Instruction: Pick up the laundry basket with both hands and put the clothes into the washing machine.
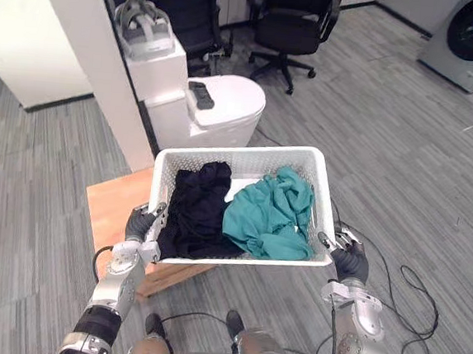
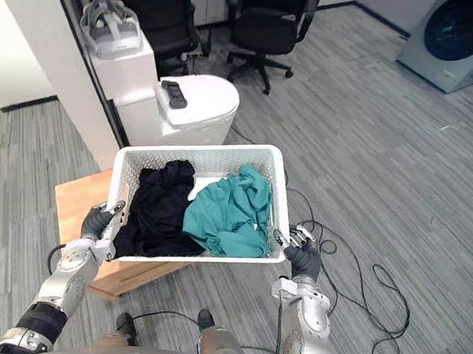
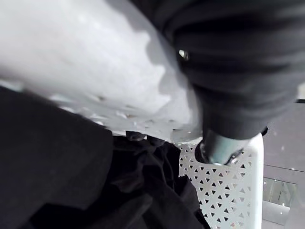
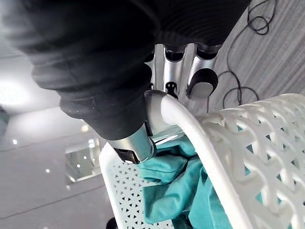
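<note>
Left hand point(image 1: 139, 225) and right hand point(image 1: 347, 259) each clasp an end rim of the laundry basket point(image 1: 247, 153), held over the table point(image 1: 111, 207) with clothes point(image 1: 270, 217) inside; the next move, by my judgement, is carrying it to the washing machine point(image 1: 472, 36), well apart.

White basket point(image 1: 254, 162), triangle-hole lattice; black garment point(image 1: 196, 211); teal garment point(image 1: 270, 217); grey striped plank floor point(image 1: 404, 158); tan wood platform point(image 1: 110, 203) lower left.

White perforated laundry basket point(image 1: 238, 159), held at both ends, black garment point(image 1: 196, 211) beside teal garment point(image 1: 270, 217) inside
</note>
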`<state>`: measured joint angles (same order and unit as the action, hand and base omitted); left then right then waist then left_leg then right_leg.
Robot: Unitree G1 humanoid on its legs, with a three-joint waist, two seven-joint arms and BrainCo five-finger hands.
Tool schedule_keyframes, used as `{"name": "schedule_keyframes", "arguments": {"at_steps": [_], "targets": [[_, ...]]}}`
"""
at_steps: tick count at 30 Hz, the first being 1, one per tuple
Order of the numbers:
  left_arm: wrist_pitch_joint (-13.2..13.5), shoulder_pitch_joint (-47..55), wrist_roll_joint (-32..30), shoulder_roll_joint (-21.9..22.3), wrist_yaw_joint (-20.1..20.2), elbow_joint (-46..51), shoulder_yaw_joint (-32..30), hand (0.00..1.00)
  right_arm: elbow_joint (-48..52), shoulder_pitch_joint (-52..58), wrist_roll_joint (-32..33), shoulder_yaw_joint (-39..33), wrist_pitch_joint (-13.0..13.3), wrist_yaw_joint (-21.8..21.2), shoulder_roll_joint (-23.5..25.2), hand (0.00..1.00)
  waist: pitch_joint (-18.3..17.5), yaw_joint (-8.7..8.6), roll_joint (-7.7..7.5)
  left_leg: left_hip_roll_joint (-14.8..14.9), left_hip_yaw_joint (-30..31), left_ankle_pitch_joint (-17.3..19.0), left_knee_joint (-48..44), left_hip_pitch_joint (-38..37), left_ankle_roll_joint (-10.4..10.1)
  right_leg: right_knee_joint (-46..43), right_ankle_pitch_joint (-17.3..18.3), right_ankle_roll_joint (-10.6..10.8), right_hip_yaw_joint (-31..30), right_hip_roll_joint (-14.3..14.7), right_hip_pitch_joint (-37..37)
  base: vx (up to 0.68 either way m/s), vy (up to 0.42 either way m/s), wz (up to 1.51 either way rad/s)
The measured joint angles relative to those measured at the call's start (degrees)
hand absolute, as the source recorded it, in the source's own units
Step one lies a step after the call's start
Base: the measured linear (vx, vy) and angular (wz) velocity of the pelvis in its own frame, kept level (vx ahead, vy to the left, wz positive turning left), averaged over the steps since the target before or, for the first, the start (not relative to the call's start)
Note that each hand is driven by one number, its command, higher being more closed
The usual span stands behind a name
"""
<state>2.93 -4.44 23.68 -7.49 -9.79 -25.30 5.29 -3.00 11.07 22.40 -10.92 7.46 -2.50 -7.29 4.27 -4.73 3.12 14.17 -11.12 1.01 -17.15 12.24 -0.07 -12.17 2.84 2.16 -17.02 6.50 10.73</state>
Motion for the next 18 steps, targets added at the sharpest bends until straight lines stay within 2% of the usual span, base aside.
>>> {"name": "schedule_keyframes", "arguments": {"at_steps": [1,2,3,4,5,6,7,9,12,15,16,18], "targets": [[0.0,0.5,0.0,0.3,0.0,0.4,-0.2,1.0,0.0,-0.2,0.0,0.0,0.0,0.0,-0.1,1.0,0.0,0.6,0.09,-0.9,2.7,2.8,-1.8,0.0,-1.4,-0.2,-0.2,-0.3,-1.8,0.3,0.0,-0.03,0.091,-1.29],[0.0,2.1,0.6,0.4,0.0,2.5,-0.4,1.0,0.0,-1.3,-0.1,0.0,0.1,0.0,-0.5,1.0,0.0,2.03,0.5,-4.5,7.7,6.9,-2.1,-1.2,-3.3,-0.8,-0.5,-0.3,-6.3,1.5,0.5,-0.03,0.145,-1.61],[-0.1,2.8,1.0,0.5,0.0,4.1,-0.5,1.0,-0.2,-2.0,-0.1,0.0,0.3,0.0,-0.6,1.0,-0.1,2.61,1.04,-7.2,11.1,9.2,-0.4,-2.8,-4.7,-1.2,-0.8,-0.1,-9.8,2.8,1.2,-0.04,0.172,-2.01],[0.0,3.4,1.0,0.2,0.0,5.6,-1.0,1.0,-0.2,-2.8,-0.1,-0.1,0.3,0.0,-0.1,1.0,-0.2,2.87,0.72,-8.5,11.3,9.7,0.5,-4.0,-5.1,-1.2,-1.3,0.2,-13.6,3.5,1.8,-0.03,0.118,-1.82],[0.0,3.1,1.0,0.1,0.0,6.6,-1.5,1.0,-0.1,-2.8,-0.2,-0.1,0.8,-0.1,-0.2,1.0,0.0,2.41,0.24,-10.1,10.8,9.8,1.3,-4.3,-4.6,0.0,-2.7,0.9,-17.5,3.5,2.4,-0.04,0.143,-1.8],[0.0,2.7,0.9,0.4,0.0,7.0,-1.4,1.0,-0.2,-2.9,-0.3,-0.5,0.8,0.0,-0.3,1.0,-0.1,1.64,-0.36,-10.6,7.7,9.6,2.7,-4.9,-4.1,1.9,-4.1,1.9,-20.8,3.1,2.9,-0.03,0.133,-1.44],[0.1,2.7,0.9,0.5,0.0,7.0,-1.4,1.0,-0.2,-3.1,-0.3,-0.7,0.8,0.0,-0.2,1.0,0.0,1.17,-0.54,-10.8,5.8,9.3,3.5,-5.4,-3.8,3.2,-4.9,2.4,-22.3,2.8,2.9,-0.02,0.135,-1.4],[0.0,1.9,0.9,1.2,0.1,6.5,0.1,1.0,-0.2,-3.1,-0.3,-2.4,0.7,0.0,0.1,1.0,0.1,-1.53,-1.17,-12.1,0.3,8.2,6.9,-7.7,-2.7,9.0,-8.3,3.8,-27.4,0.2,1.6,0.0,0.12,-1.13],[0.0,-1.1,0.1,1.4,0.3,6.4,2.8,1.0,-0.2,-2.4,-0.2,-6.1,0.8,0.2,1.0,1.0,0.7,-4.62,-2.19,-12.7,-4.0,9.6,6.8,-7.7,-1.9,12.5,-9.6,4.2,-31.5,-1.4,1.7,0.01,0.082,-0.71],[0.0,-2.4,-0.3,1.4,0.3,6.4,3.2,1.0,-0.2,-1.7,0.0,-6.3,1.3,0.7,1.2,1.0,0.6,-5.32,-2.46,-12.4,-8.4,11.6,4.7,-7.1,-1.6,12.6,-9.6,4.1,-34.4,-1.0,3.4,0.04,0.051,-0.91],[0.0,-2.6,-0.4,1.5,0.3,6.4,3.2,1.0,-0.2,-1.4,0.2,-6.2,1.3,1.5,2.1,1.0,0.7,-5.06,-2.24,-11.3,-11.4,13.4,1.9,-6.9,-1.6,12.1,-9.8,4.1,-36.4,0.2,3.8,0.11,0.041,-1.05],[-0.1,-2.2,-1.5,1.4,0.3,6.4,2.8,1.0,-0.1,-0.3,0.2,-6.1,1.3,2.2,3.3,1.0,0.7,-4.21,-1.9,-9.8,-13.7,15.6,-1.0,-7.4,-1.7,11.2,-10.9,5.1,-37.2,1.9,3.6,0.12,0.032,-0.93]]}}
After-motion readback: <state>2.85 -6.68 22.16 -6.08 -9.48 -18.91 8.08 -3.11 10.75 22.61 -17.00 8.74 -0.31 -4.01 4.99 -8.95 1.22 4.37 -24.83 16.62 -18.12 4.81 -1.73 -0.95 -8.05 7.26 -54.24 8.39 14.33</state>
